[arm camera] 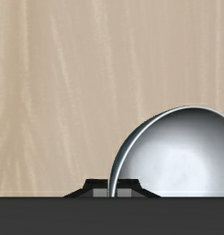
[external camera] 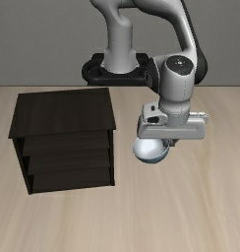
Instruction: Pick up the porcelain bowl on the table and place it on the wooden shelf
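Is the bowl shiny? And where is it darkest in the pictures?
In the wrist view the bowl looks glossy, with a bright band along its rim and a soft grey fade across it. In the exterior view the darkest part is inside the shelf, whose compartments sit deep in shade, while the table looks evenly lit.

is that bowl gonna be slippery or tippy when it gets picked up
Probably slippery: the bowl looks smooth and glossy, with bright highlights. It is likely stiff but chip-prone, going by that glazed look. Its rounded wall suggests it may rock if nudged.
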